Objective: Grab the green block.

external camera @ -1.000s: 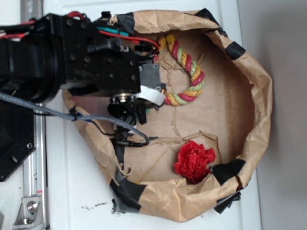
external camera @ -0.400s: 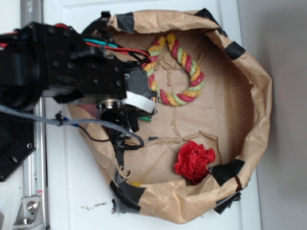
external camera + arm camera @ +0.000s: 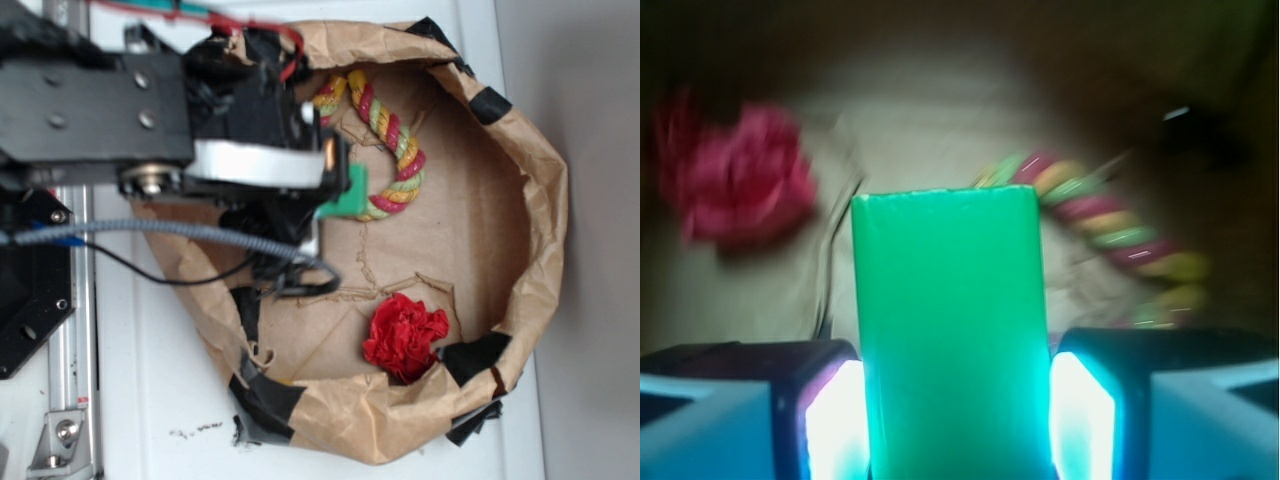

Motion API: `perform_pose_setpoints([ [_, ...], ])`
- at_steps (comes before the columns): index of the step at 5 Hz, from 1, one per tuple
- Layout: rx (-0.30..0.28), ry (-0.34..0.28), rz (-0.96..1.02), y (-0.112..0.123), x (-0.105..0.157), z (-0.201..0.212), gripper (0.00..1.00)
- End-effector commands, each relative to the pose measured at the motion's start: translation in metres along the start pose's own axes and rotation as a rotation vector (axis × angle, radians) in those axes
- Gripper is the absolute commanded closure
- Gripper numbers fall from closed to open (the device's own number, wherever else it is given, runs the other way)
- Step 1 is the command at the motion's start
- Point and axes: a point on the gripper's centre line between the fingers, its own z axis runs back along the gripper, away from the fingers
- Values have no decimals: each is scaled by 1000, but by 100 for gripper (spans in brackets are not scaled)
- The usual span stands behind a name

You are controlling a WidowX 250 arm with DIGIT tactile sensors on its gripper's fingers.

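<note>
Gripping smooth flat green block (image 3: 950, 335) btwn jaws, twisted rope (image 3: 1110, 235) behind

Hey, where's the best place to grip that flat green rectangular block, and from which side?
Across its two long narrow edges, coming in along its length from one short end. The flat green rectangular block has smooth parallel sides, and the gripper already has a finger pressed against each one, so that hold looks sound.
</note>
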Motion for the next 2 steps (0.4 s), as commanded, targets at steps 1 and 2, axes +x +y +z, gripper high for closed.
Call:
perform_pose_setpoints([
  [1, -31, 57, 102, -13, 55, 50, 100],
  [2, -59, 90, 129, -15, 52, 45, 100],
])
